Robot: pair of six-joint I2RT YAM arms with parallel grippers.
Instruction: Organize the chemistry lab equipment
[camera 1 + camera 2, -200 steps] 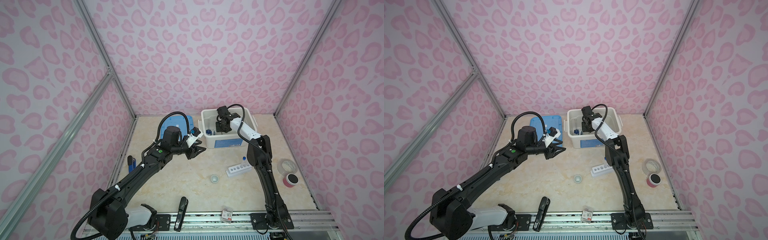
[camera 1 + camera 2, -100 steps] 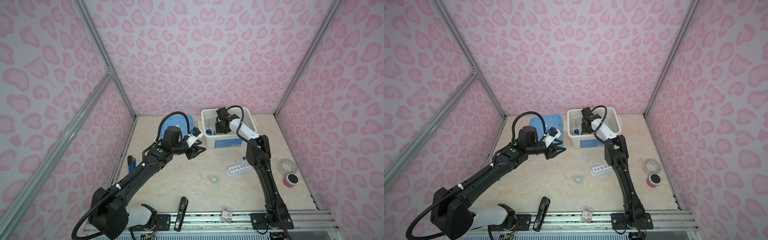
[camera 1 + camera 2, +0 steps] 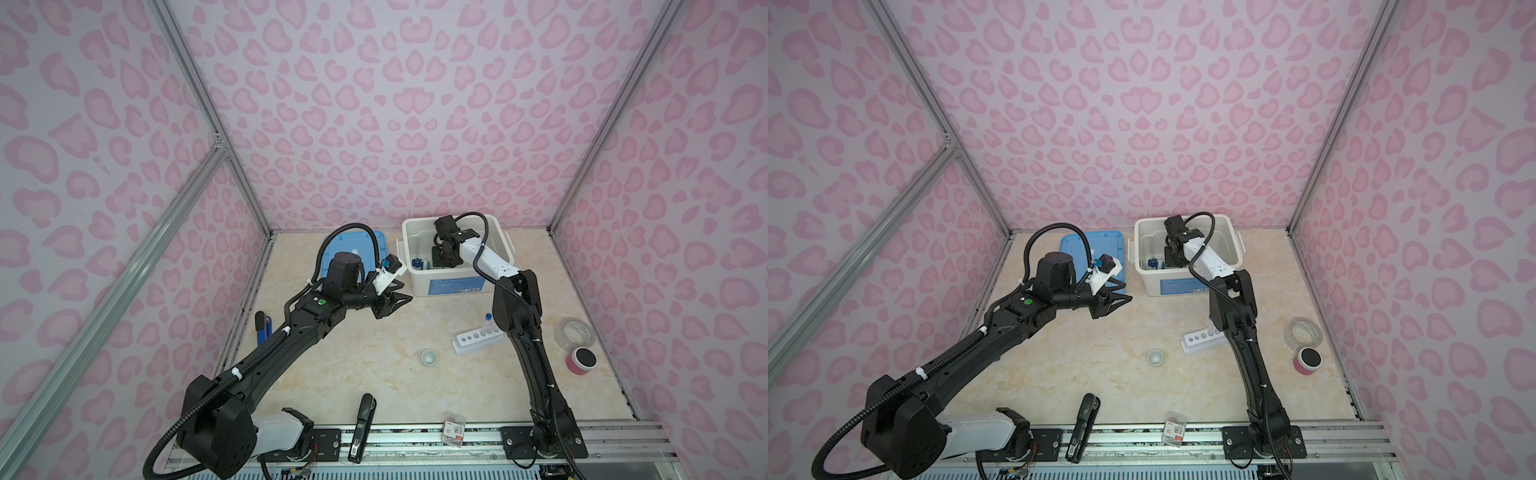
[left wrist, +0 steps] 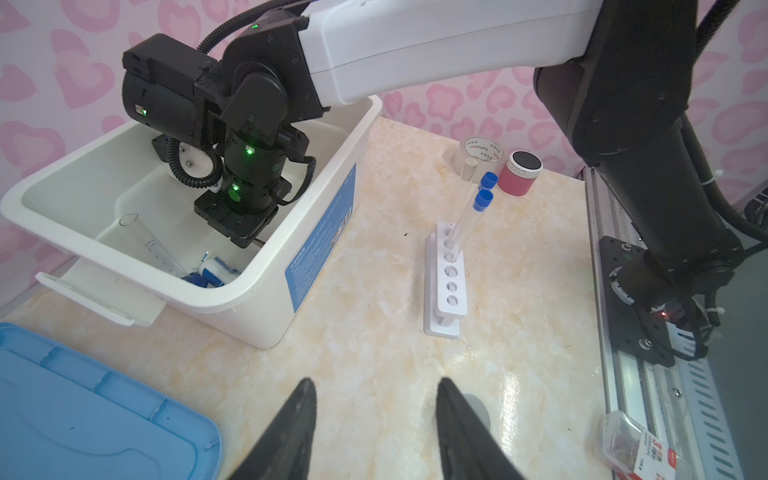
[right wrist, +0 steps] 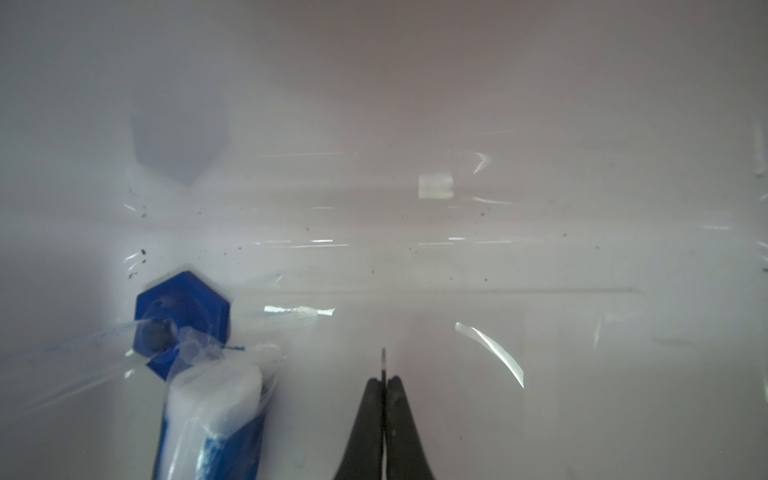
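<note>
Beige marbled tabletop, closed in on three sides by walls with pink heart-like spots; metal rail along the near edge.

Counted on the table: one white bin at the back, one blue lid flat beside it, one six-hole white rack with two blue-capped tubes leaning in it, one tiny white cup a little apart from the rack, one tape roll and one pink black-topped jar near the right wall, one black stapler and one small packet at the near edge.

Inside the bin: one blue-based small cylinder, tilted, and one white blue-labelled bottle just beside its base.

Right gripper down in the bin, closed tight on the thin tip of the metal tweezers.

Left gripper open and empty, above bare table near lid and bin.
</note>
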